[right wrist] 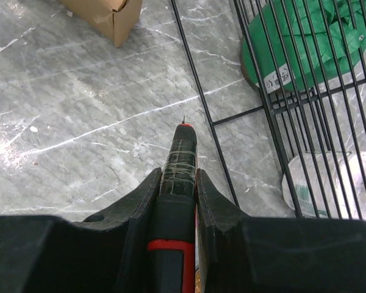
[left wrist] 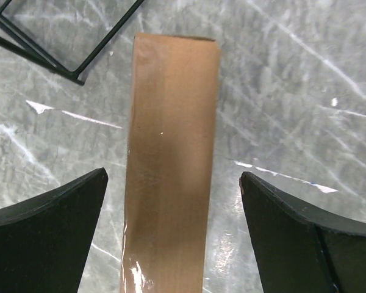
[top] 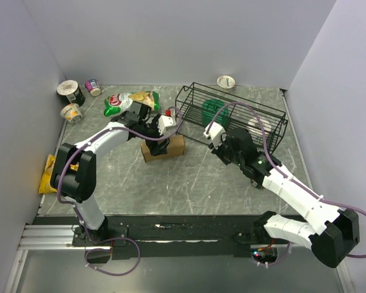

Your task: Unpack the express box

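Note:
The express box, a small brown cardboard carton, lies on the marble table left of centre. My left gripper hovers over it, open. In the left wrist view the box runs lengthwise between the two black fingers of the left gripper, with a gap on each side. My right gripper hangs to the box's right, beside the basket. It is shut on a black-and-red cutter tool whose thin tip points at the table. A corner of the box shows at the top left of that view.
A black wire basket stands at the back right and holds a green packet and a white item. A chip bag lies behind the box. Cups stand at the back left, a white cup behind the basket, and a yellow packet at the left edge.

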